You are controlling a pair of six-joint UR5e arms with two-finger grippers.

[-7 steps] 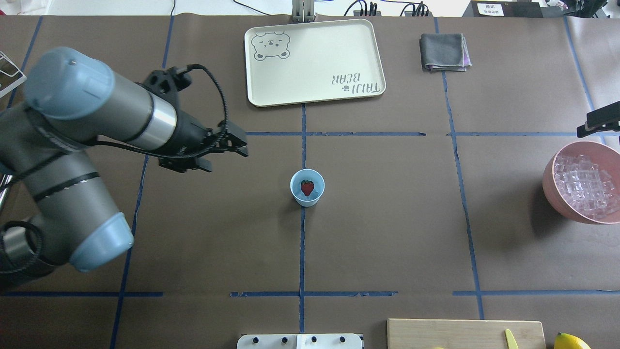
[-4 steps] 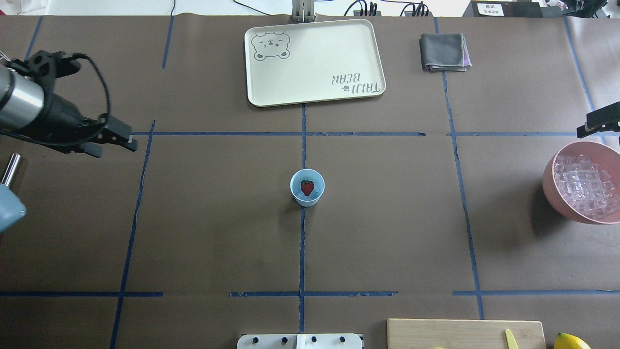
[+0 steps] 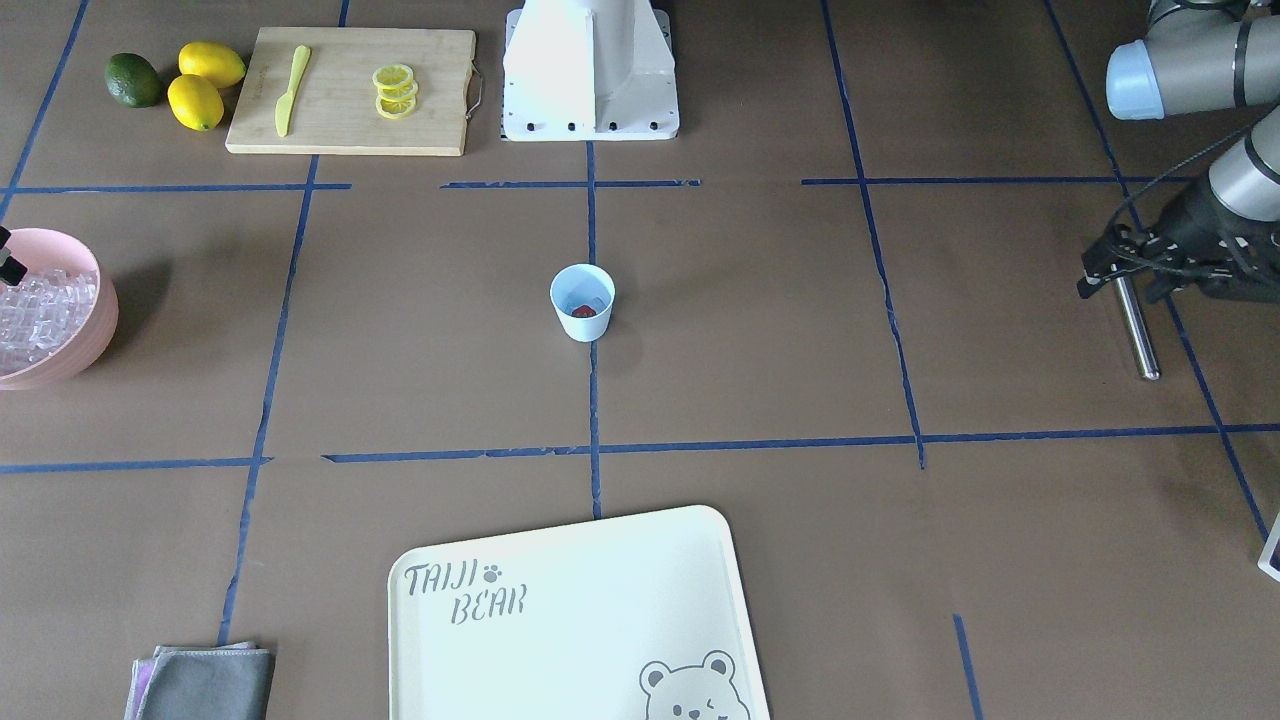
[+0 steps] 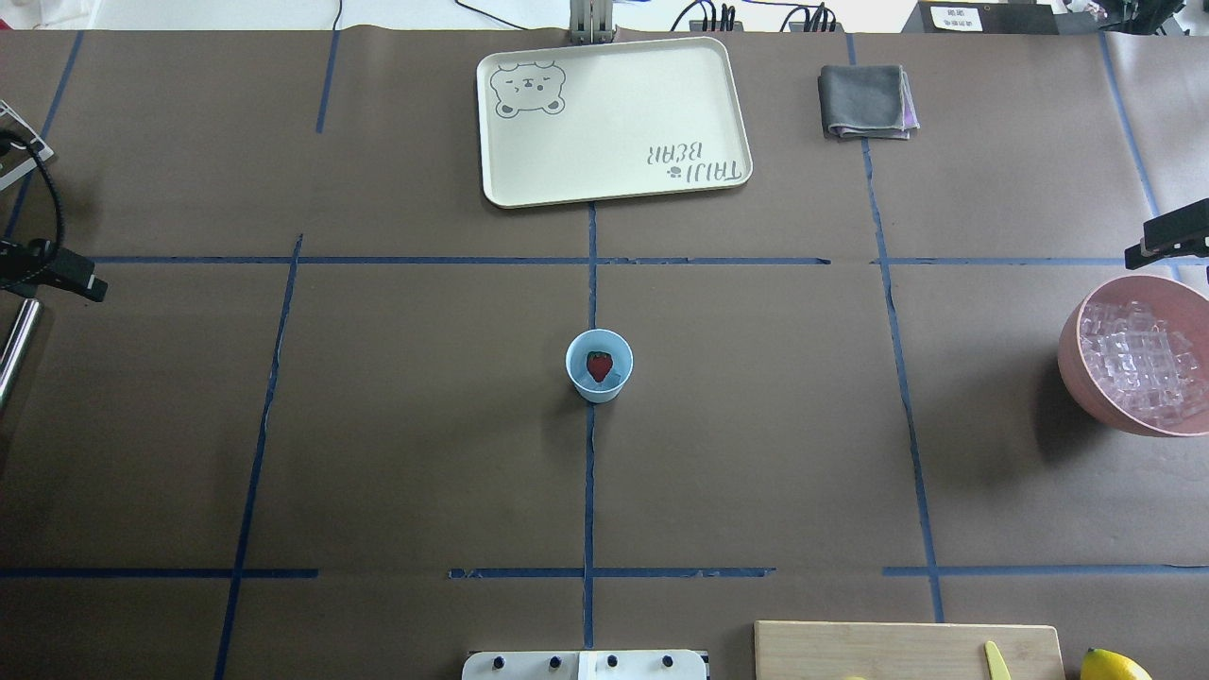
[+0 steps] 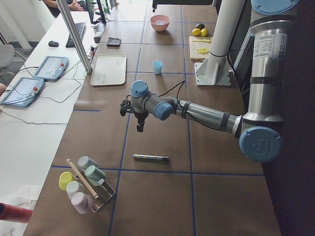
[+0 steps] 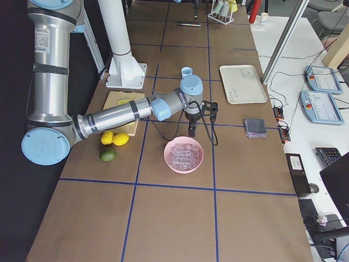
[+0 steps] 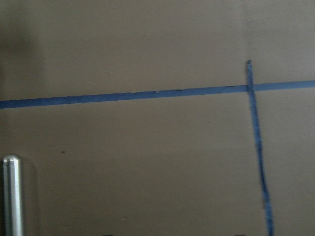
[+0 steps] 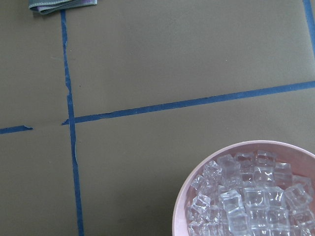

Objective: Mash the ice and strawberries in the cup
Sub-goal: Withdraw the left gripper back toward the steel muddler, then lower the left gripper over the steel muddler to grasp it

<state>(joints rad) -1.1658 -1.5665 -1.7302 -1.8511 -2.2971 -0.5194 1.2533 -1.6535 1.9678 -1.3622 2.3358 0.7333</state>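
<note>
The light-blue cup (image 4: 599,382) (image 3: 582,322) stands upright at the table's centre with one red strawberry (image 4: 599,365) (image 3: 584,311) inside. Ice (image 4: 1145,364) (image 8: 248,196) fills a pink bowl (image 4: 1072,364) (image 3: 95,330) at the right edge. My left gripper (image 4: 76,274) (image 3: 1120,283) is far from the cup towards the table's left edge. It points down over bare table beside a metal rod (image 3: 1137,330), its fingers apart and holding nothing. My right gripper (image 4: 1166,236) hovers at the bowl's far rim, and it is open.
A cream tray (image 4: 614,118) and a folded grey cloth (image 4: 864,99) lie at the far side. On my near right, a wooden board (image 3: 350,90) holds lemon slices and a yellow knife, with lemons (image 3: 200,85) and a lime beside it. A cup rack (image 5: 83,184) stands past the rod.
My left arm has swung away from beside the cup, moving left towards the table's left edge, beside the metal rod. Cup, strawberry and right arm have not moved.
</note>
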